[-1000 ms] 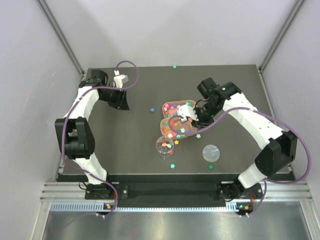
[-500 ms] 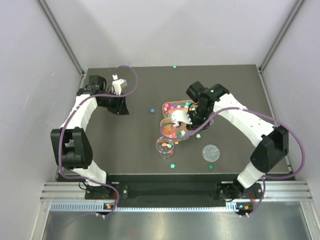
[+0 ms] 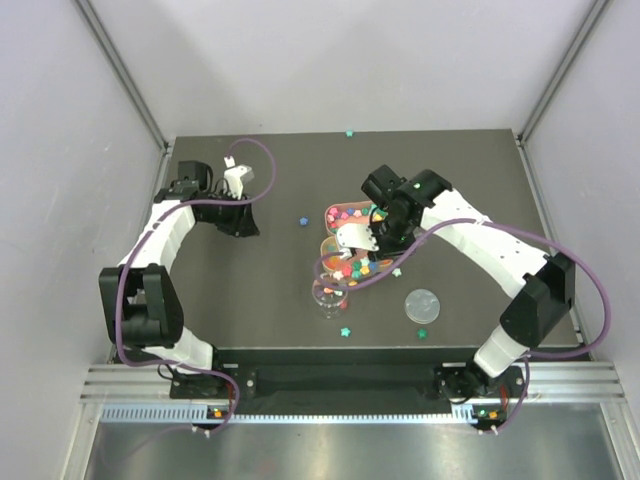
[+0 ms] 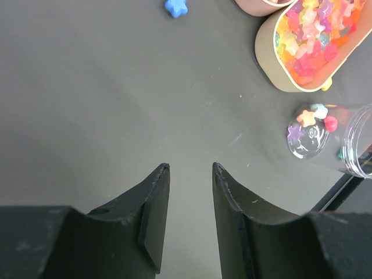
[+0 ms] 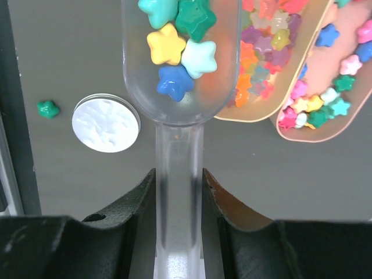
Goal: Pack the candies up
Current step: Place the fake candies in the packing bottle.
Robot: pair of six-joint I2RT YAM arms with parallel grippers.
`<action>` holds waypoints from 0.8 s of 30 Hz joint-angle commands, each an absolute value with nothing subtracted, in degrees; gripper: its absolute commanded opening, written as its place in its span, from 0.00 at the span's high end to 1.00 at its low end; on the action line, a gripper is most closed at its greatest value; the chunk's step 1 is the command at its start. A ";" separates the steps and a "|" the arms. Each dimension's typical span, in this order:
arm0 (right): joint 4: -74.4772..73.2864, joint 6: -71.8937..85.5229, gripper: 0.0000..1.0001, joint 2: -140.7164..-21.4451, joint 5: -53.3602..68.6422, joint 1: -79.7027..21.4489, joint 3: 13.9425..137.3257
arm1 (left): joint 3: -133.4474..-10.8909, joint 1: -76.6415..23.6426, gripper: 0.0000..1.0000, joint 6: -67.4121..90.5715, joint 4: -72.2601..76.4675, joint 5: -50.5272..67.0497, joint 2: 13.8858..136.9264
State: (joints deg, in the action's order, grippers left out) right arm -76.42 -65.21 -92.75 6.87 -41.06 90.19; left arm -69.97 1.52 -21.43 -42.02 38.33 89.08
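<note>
While right gripper (image 5: 179, 181) clamps the scoop (image 5: 179, 145), candies (image 5: 174, 49) in its bowl over mid-table trays (image 4: 268, 64), jar (image 3: 330, 297) stands just beyond, toward the near edge; left gripper (image 4: 189, 200) half-open, empty, well apart.

Two trays stand in the middle of the table (image 3: 250, 290), one behind the other and touching: the far tray (image 3: 328, 213) and the near tray (image 3: 322, 255), both with candies (image 3: 345, 265) in them. Just before the near tray is the jar (image 3: 330, 296), with a few candies inside; the lid (image 3: 422, 304) lies to its right, apart. The handle of the scoop (image 5: 179, 145) sits between the fingers of the right gripper (image 5: 179, 174) — its bowl, with candies in it, hangs above the trays. Single candies lie left of the far tray, at the table's far edge, and before the jar and the lid. The left gripper (image 4: 190, 168) is over the table's left part — well apart from the trays.
</note>
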 commanded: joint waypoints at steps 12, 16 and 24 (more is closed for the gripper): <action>-81.56 -62.93 1.00 -92.72 -2.90 -47.63 94.22 | -64.87 1.76 0.60 -20.30 -35.33 41.31 83.68; -81.30 -62.05 1.00 -92.90 -5.79 -48.60 93.52 | -63.46 1.76 0.60 -19.51 -34.54 42.53 82.79; -82.26 -60.03 1.00 -92.99 -10.81 -51.76 93.16 | -61.44 1.84 0.60 -20.56 -33.75 42.63 81.21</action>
State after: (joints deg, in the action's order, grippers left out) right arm -77.19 -61.87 -92.77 -7.22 -49.71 92.33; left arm -62.06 1.52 -19.92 -36.36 40.88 83.85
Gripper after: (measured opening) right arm 0.297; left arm 0.403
